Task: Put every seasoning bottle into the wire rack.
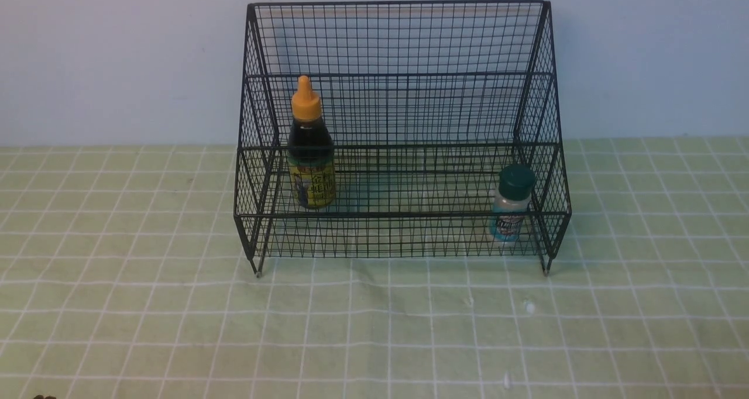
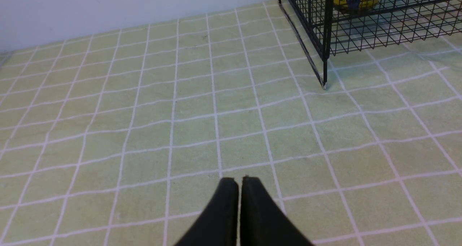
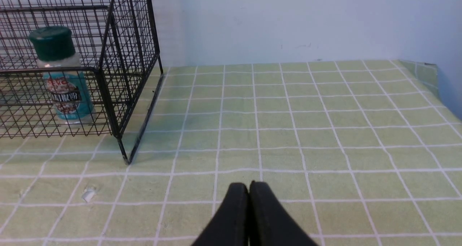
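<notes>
Left wrist view: your robot's left gripper with dark, near-black fingers (image 2: 240, 211) shows two slender, tapering pieces with narrow, rounded tips; their surfaces blur toward the wrist. Right wrist view: your right gripper with matching dark fingers (image 3: 251, 213) has the same slim, wedge-like shape, matte-looking. Front view: you get only a tiny dark fragment (image 1: 44, 396) at the lower edge, too small to identify.

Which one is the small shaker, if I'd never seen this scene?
Find the black wire rack against the pale wall. Inside, near its right end, leans a small shaker with a teal label. Its dark green lid sets it apart from the taller dark bottle with the pointed orange cap.
</notes>
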